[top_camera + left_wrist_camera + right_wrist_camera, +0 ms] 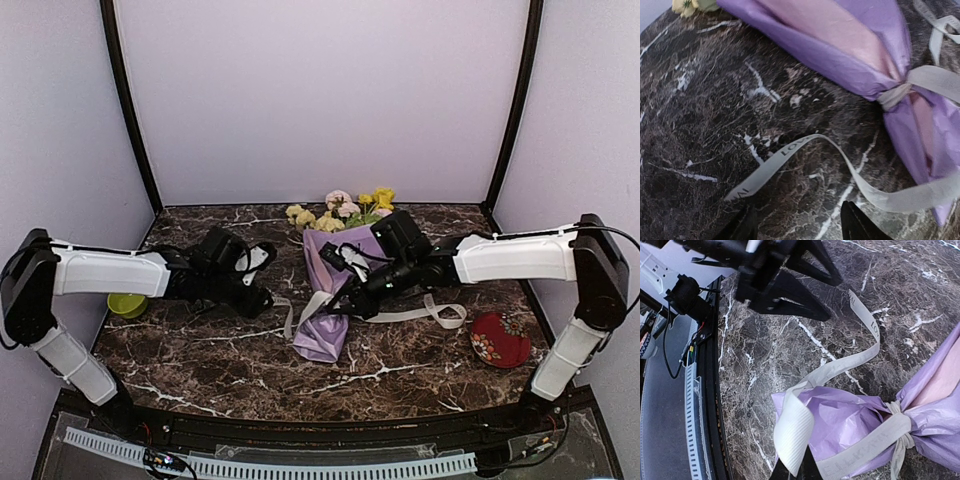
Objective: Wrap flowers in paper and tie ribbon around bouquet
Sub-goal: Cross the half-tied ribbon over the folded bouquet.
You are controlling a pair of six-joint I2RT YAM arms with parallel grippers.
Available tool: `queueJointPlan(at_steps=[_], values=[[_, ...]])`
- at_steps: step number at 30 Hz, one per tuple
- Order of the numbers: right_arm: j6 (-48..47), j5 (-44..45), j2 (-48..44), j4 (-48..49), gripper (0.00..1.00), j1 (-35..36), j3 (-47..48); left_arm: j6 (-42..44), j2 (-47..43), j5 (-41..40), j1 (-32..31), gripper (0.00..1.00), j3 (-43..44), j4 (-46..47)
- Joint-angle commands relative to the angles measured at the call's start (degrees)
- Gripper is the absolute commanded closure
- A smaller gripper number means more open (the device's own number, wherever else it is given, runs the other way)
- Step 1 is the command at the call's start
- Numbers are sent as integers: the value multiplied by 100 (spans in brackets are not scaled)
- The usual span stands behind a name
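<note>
We see the bouquet (318, 250) lying mid-table, flowers (338, 205) at its far end, lilac paper (322, 338) cinched by the ribbon (765, 172). Our right gripper (792, 472) pinches a ribbon loop. Our left gripper (796, 215), left of the bouquet, stands wide and empty over the loose ribbon end.

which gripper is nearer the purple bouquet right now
Right. The right gripper sits over the stem end of the bouquet, shut on the ribbon. The left gripper stands open off its left side, above the loose ribbon tail.

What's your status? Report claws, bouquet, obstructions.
Left claw open, empty. Right claw shut on ribbon. Bouquet wrapped, ribbon cinched round it. Red dish, green bowl sit apart.
</note>
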Motion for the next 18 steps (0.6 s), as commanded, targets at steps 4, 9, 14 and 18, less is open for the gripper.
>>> queueJointPlan(at_steps=[4, 9, 14, 18], values=[[630, 559, -197, 787, 100, -184, -44, 855, -1466, 1795, -251, 46, -1256, 2566], [1241, 257, 146, 887, 100, -285, 321, 854, -1144, 1253, -771, 52, -1091, 3252], [1390, 327, 277, 470, 100, -288, 592, 1245, -625, -83, -1053, 46, -691, 2972], [1468, 336, 195, 596, 100, -287, 462, 1537, -261, -67, -1053, 44, -462, 2771]])
